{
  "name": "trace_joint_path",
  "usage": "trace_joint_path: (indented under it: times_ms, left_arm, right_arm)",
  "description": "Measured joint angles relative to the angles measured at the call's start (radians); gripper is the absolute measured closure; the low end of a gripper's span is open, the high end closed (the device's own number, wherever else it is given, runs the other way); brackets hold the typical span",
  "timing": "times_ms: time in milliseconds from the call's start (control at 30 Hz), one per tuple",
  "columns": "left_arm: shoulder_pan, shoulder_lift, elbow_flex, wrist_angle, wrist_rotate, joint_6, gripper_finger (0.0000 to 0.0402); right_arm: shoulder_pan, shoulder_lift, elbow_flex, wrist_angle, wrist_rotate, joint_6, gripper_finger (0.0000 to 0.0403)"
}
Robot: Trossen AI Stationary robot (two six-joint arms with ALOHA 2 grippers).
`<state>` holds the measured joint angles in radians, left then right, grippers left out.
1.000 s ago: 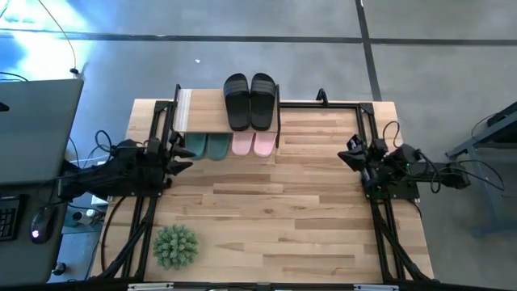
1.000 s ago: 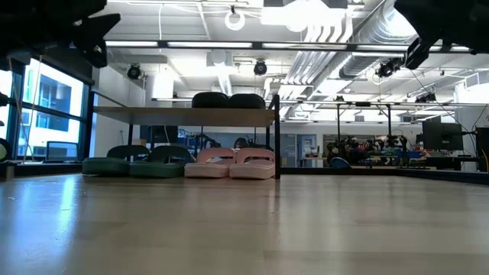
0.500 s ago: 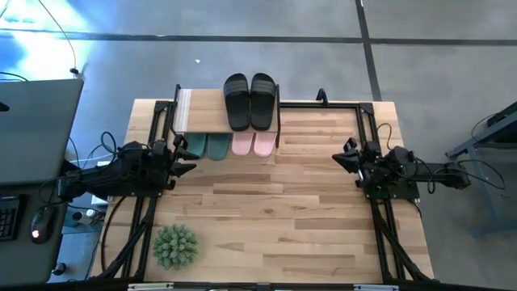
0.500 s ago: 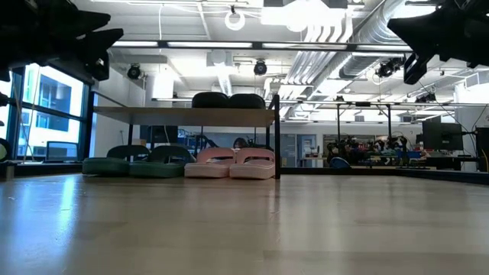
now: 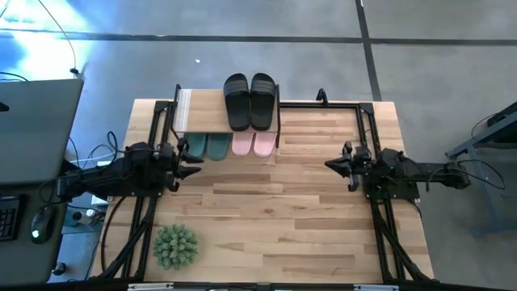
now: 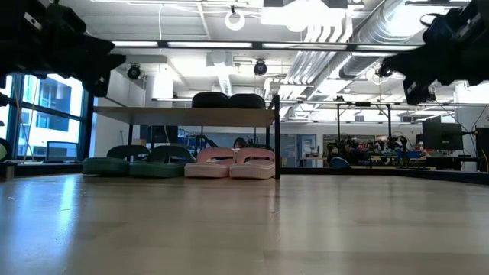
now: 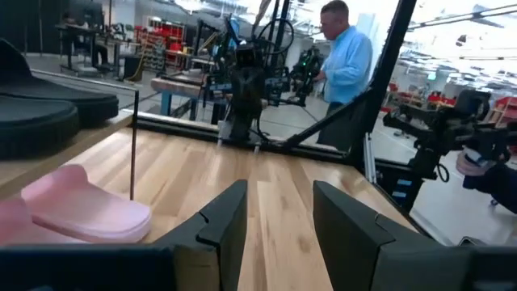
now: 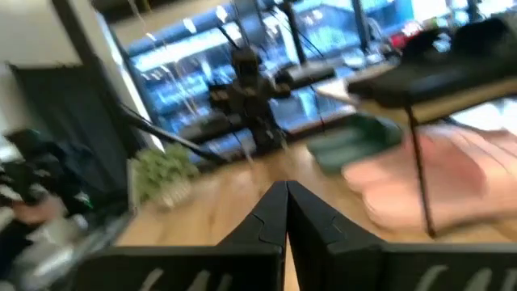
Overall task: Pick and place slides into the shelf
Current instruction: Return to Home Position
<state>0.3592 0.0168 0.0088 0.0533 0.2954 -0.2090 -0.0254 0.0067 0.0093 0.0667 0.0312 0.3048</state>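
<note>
While the left pincer hangs spread at the left, green slides and pink slides sit under the shelf at top middle, black slides on it, and the right pincer hangs pressed together at right

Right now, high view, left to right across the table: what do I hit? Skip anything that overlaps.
plant ball → green slides → pink slides → right arm. Left out for overlap: left arm, black slides.
</note>
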Motion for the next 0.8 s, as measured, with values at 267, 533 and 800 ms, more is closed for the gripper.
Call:
trace_joint_path:
  times_ms: [267, 533, 800]
  left_arm:
    - [0.0, 0.048, 0.001, -0.001, -0.018, 0.03, 0.0275]
    - [0.0, 0.053, 0.001, -0.004, -0.05, 0.029, 0.0275]
    - [0.0, 0.053, 0.001, -0.004, -0.05, 0.029, 0.0275]
  right_arm:
    - [-0.001, 0.008, 0.0, -0.041, 0.066, -0.074, 0.0403]
    - [-0.001, 0.008, 0.0, -0.04, 0.071, -0.196, 0.0403]
    - [-0.001, 0.008, 0.0, -0.041, 0.071, -0.209, 0.0403]
